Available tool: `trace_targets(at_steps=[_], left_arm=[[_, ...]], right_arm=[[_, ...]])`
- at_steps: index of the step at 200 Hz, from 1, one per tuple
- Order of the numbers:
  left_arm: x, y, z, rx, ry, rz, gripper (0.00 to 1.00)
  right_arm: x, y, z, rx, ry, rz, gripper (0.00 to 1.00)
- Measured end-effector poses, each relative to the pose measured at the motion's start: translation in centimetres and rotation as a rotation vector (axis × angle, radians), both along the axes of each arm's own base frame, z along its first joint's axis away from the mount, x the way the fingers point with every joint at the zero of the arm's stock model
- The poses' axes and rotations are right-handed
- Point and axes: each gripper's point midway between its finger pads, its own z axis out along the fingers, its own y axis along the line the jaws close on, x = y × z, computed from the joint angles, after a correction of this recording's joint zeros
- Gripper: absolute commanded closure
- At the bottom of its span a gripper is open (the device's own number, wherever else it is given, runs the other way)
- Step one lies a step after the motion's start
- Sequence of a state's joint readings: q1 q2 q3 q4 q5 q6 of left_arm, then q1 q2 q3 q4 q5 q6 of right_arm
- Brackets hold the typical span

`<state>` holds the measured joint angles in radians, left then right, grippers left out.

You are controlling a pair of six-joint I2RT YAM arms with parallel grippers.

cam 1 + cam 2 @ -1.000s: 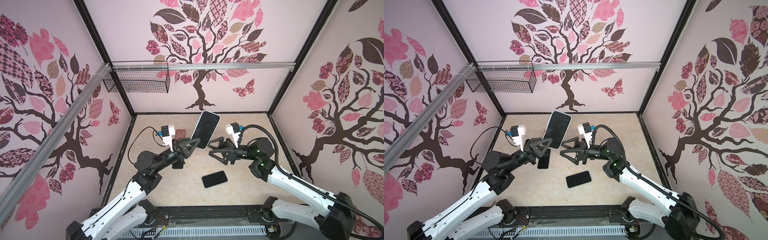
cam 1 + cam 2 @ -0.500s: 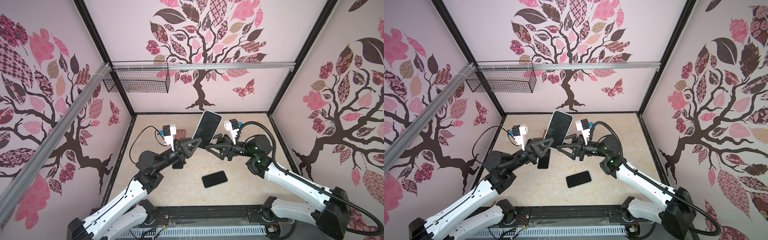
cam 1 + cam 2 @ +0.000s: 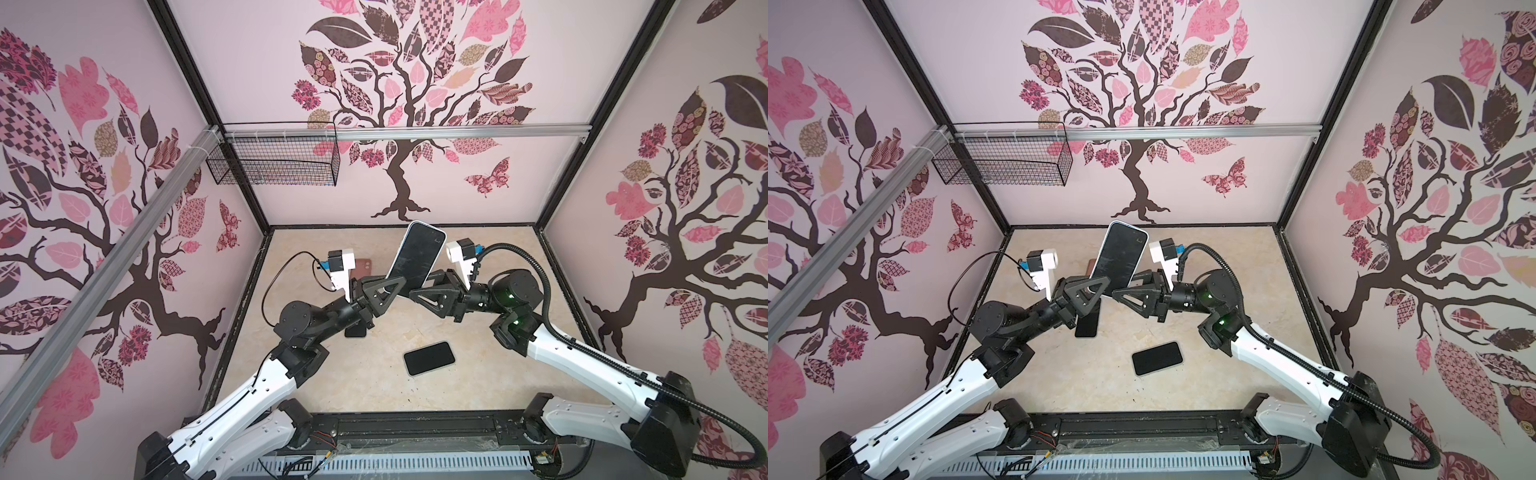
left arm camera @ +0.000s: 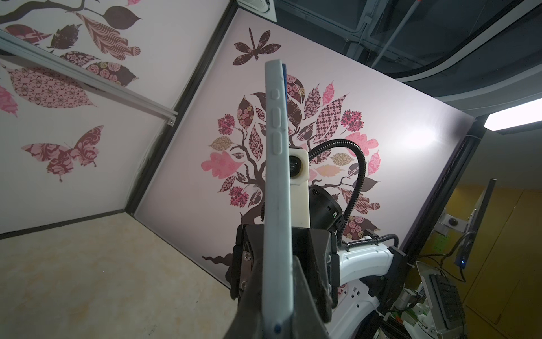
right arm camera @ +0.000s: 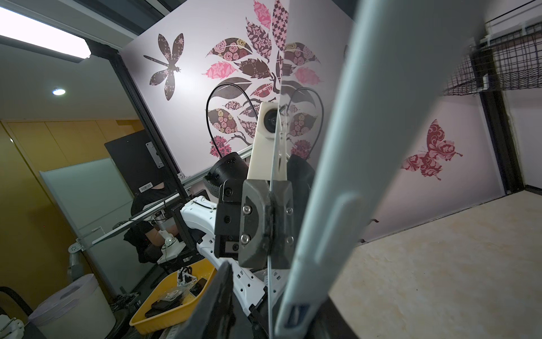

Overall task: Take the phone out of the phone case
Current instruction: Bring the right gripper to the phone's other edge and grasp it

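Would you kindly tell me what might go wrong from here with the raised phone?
1. The left gripper pinches only the lower end of the cased phone, mid-air; a sideways pull by the right gripper may twist it loose and drop it.
2. A fall could strike the black phone lying on the table.

- The phone case (image 3: 417,259): lower end hidden behind the left gripper (image 3: 395,286) and right gripper (image 3: 417,294) in both top views; upper end cut off in the right wrist view
- Dark phone (image 3: 355,331): mostly hidden under the left arm (image 3: 324,320) in the top left view only
- Brown thing (image 3: 365,266) behind the left wrist camera (image 3: 340,270): half hidden, too small to name
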<state>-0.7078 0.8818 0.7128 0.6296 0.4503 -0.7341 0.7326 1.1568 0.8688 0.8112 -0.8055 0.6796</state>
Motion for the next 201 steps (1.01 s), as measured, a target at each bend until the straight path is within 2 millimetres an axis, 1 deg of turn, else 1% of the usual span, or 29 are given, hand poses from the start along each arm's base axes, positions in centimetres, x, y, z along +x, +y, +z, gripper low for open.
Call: trace_targets(at_steps=[41, 117, 150, 180, 201], left_arm=[[-0.09, 0.00, 0.12, -0.004, -0.005, -0.002, 1.00], [-0.20, -0.18, 0.02, 0.000, -0.003, -0.010, 1.00], [-0.25, -0.39, -0.12, 0.003, -0.001, -0.016, 1.00], [-0.26, -0.47, -0.10, 0.005, -0.013, -0.015, 1.00], [-0.30, -0.52, -0.08, 0.007, -0.022, -0.014, 1.00]], right_arm=[[0.42, -0.05, 0.44, 0.011, -0.006, -0.028, 0.71], [0.57, 0.02, 0.30, 0.007, -0.002, -0.031, 0.82], [0.66, 0.08, 0.11, 0.000, 0.003, -0.034, 0.83], [0.70, 0.07, 0.07, -0.001, 0.010, -0.034, 0.89], [0.68, 0.03, 0.12, 0.000, 0.013, -0.032, 0.97]])
